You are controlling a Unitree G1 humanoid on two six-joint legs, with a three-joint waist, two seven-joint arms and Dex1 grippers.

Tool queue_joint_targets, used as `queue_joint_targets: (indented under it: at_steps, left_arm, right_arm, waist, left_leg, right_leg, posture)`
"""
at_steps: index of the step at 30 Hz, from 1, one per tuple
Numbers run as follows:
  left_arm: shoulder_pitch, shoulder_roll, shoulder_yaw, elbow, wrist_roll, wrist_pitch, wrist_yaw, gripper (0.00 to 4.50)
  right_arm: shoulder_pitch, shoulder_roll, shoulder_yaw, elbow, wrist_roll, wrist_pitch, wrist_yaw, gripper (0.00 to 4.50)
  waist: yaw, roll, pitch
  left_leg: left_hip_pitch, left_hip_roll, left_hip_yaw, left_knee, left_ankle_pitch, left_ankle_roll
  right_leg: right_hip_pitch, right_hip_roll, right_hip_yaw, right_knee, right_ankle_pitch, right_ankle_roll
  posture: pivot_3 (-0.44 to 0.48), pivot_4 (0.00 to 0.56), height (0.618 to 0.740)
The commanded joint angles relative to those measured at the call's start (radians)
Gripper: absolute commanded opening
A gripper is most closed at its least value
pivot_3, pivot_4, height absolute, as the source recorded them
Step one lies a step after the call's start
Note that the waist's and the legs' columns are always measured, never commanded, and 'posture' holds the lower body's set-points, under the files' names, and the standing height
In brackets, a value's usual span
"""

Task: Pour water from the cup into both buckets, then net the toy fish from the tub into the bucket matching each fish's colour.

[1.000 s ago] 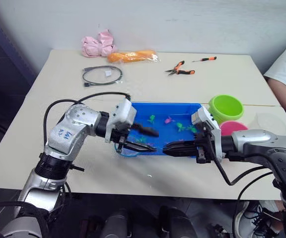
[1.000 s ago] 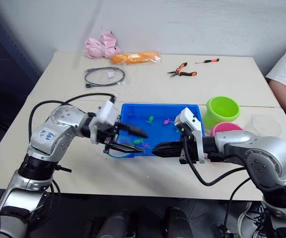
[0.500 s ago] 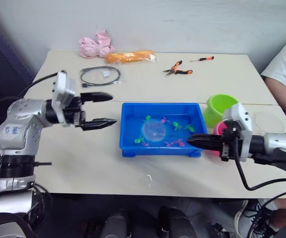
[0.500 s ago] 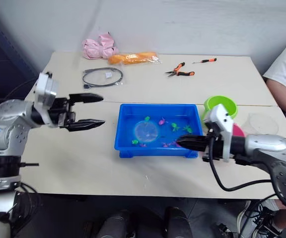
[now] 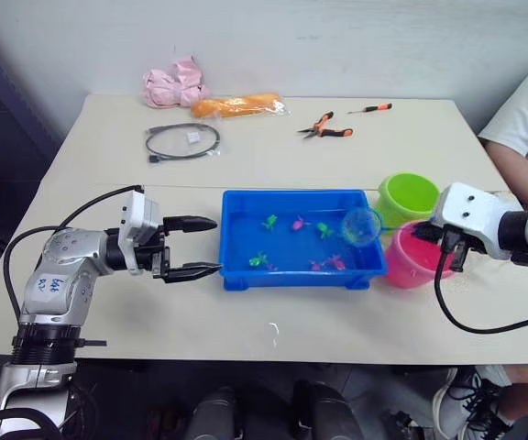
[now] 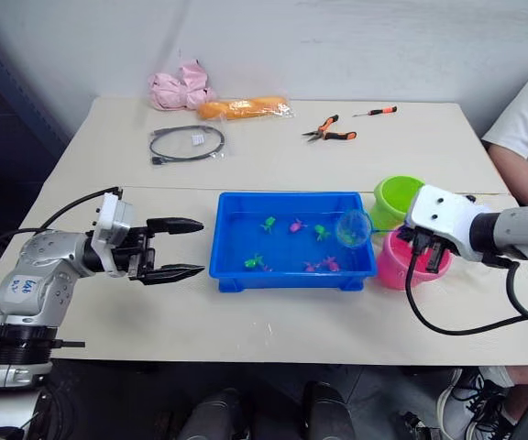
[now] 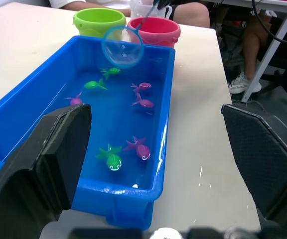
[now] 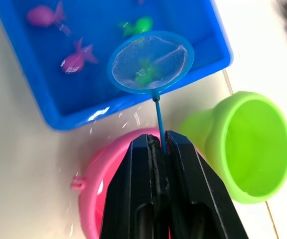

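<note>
Right gripper (image 8: pixel 159 144) clamping the net (image 8: pixel 150 61), hoop hovering over the tub (image 5: pixel 246 274). Left gripper (image 5: pixel 203 247) gaping beside the tub, holding nothing.

pink bag (image 5: pixel 174 82) | orange packet (image 5: pixel 239 105) | cable loop (image 5: pixel 182 141) | pliers (image 5: pixel 323 127) | screwdriver (image 5: pixel 375 108) | person's sleeve (image 5: pixel 526 110)

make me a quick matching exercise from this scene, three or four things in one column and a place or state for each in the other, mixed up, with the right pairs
Things:
1. net
2. left gripper
3. pink bucket
4. pliers

Places or states:
A. open, beside the tub's end
B. at the table's far side
C. held up over the tub's end by the shut right gripper
D. next to the green bucket

Pairs: 1-C, 2-A, 3-D, 4-B
</note>
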Motion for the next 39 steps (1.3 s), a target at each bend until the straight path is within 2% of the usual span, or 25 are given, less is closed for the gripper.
queue_joint_targets:
  at_steps: [1, 7, 17, 24, 31, 39]
  left_arm:
    - [-0.035, -0.002, -0.019, -0.019, 0.003, 0.002, 0.000, 4.46]
    - [-0.084, -0.027, -0.056, 0.011, 0.026, -0.011, 0.011, 4.46]
    - [-0.105, -0.055, -0.078, 0.018, 0.040, -0.018, 0.016, 4.46]
    - [-0.115, -0.064, -0.089, 0.039, 0.047, -0.039, 0.010, 4.46]
    - [-0.106, -0.074, -0.092, 0.031, 0.043, -0.040, 0.017, 4.46]
    - [-0.100, -0.076, -0.087, 0.031, 0.043, -0.045, 0.020, 4.46]
  right_arm:
    - [-0.065, 0.018, 0.031, -0.021, -0.073, -0.042, 0.018, 0.00]
    - [-0.131, 0.036, 0.122, -0.044, -0.212, -0.037, 0.043, 0.00]
    - [-0.135, 0.047, 0.179, -0.073, -0.368, -0.070, 0.075, 0.00]
    - [-0.138, 0.049, 0.189, -0.146, -0.359, 0.043, 0.198, 0.00]
    - [-0.170, 0.066, 0.209, -0.123, -0.406, 0.033, 0.233, 0.00]
    - [-0.192, 0.127, 0.202, -0.127, -0.375, 0.214, 0.265, 0.00]
  waist:
    - [-0.004, 0.000, 0.000]
    - [-0.007, 0.000, 0.000]
    - [-0.008, 0.000, 0.000]
    - [-0.005, 0.000, 0.000]
    - [-0.008, 0.000, 0.000]
    - [-0.008, 0.000, 0.000]
  left_leg:
    - [0.000, 0.000, 0.000, 0.000, 0.000, 0.000]
    - [0.000, 0.000, -0.001, 0.000, 0.000, 0.000]
    - [0.000, 0.000, -0.001, 0.000, 0.000, 0.000]
    - [0.000, -0.001, -0.001, 0.001, 0.000, 0.000]
    - [0.000, -0.001, -0.001, 0.001, 0.000, 0.000]
    - [0.000, -0.001, -0.001, 0.001, 0.000, 0.000]
  right_leg:
    - [0.000, 0.000, 0.000, 0.000, 0.000, 0.000]
    - [0.000, 0.000, 0.000, 0.000, 0.000, 0.000]
    - [0.000, 0.001, -0.001, 0.000, 0.000, 0.000]
    - [0.000, 0.001, -0.001, 0.000, 0.000, 0.000]
    - [0.000, 0.001, -0.001, 0.001, 0.000, 0.000]
    - [0.000, 0.001, -0.001, 0.001, 0.000, 0.000]
  posture:
    - [0.000, 0.150, 0.740]
    - [0.000, 0.150, 0.740]
    - [0.000, 0.150, 0.740]
    - [0.000, 0.150, 0.740]
    - [0.000, 0.150, 0.740]
    - [0.000, 0.150, 0.740]
